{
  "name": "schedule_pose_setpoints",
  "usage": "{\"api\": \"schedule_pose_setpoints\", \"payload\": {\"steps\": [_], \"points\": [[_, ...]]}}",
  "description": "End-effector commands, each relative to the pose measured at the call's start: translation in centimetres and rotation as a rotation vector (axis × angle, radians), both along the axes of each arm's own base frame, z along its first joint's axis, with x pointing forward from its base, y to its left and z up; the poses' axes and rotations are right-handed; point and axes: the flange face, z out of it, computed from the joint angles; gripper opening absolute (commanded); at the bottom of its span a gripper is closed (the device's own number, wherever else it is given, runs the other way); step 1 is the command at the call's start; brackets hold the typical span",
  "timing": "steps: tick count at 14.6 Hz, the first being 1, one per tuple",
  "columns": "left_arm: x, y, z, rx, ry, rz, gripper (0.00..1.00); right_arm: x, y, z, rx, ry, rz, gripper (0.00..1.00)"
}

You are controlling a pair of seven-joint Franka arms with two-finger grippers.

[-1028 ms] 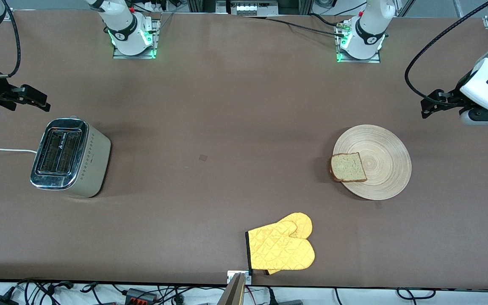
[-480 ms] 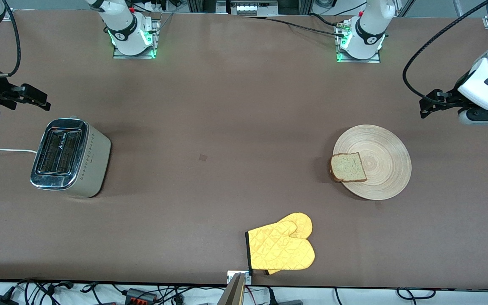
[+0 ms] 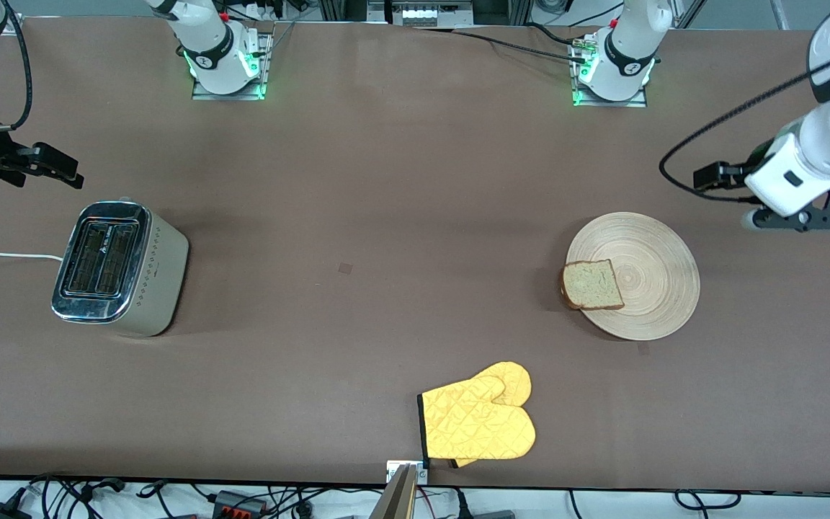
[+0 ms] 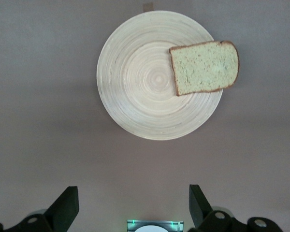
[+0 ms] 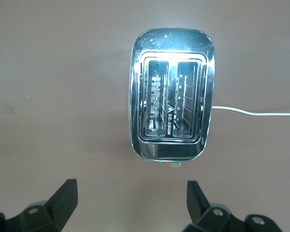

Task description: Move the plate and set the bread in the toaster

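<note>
Now both grippers gape: left gripper hangs by the plate with bread, right gripper seemingly over the table beside the toaster.

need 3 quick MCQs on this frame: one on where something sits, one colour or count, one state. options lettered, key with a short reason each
1. Where does the tan square bread slice lie?
A. on the brown table
B. on the round pale wooden plate, overhanging its rim
C. in the chrome-topped two-slot toaster

2. What colour is the quilted oven mitt?
A. yellow
B. red
C. blue

3. How do the left gripper jaws stand?
A. shut on the bread
B. shut on nothing
C. open, holding nothing

Key: 1 B, the slice rests on the plate's edge toward the right arm's end, crust past the rim. 2 A, the mitt is yellow with a dark cuff. 3 C, the left wrist view shows both fingers wide apart above the table, beside the plate.
</note>
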Motion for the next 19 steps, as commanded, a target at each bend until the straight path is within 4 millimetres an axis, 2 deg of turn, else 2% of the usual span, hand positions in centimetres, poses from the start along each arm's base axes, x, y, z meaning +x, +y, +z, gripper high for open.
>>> {"api": "schedule_pose_setpoints", "payload": {"steps": [1,4,5,9,13,17,19], "points": [[4.0,1.2,1.1,-0.001,-0.02,0.007,1.0,-0.4,-0.1,0.4,-0.005,-0.006,-0.006,1.0],[5.0,3.8,0.5,-0.009,-0.027,0.033,1.0,-0.3,0.2,0.4,-0.005,-0.006,0.0,1.0],[5.4,4.9,-0.6,-0.014,-0.013,0.05,1.0,-0.4,0.2,0.3,-0.005,-0.003,0.0,1.0],[6.2,10.0,-2.2,-0.205,-0.01,0.131,1.0,-0.3,0.3,0.3,-0.005,-0.007,0.0,1.0],[6.1,16.2,-5.4,-0.39,-0.007,0.167,1.0,-0.2,0.1,0.4,-0.006,-0.018,-0.005,1.0],[5.1,23.0,-9.2,-0.591,-0.032,0.23,1.0,-0.3,0.0,0.3,-0.006,-0.016,-0.006,1.0],[4.6,24.9,-11.0,-0.632,-0.035,0.217,1.0,-0.2,0.0,0.4,-0.008,-0.022,-0.004,1.0]]}}
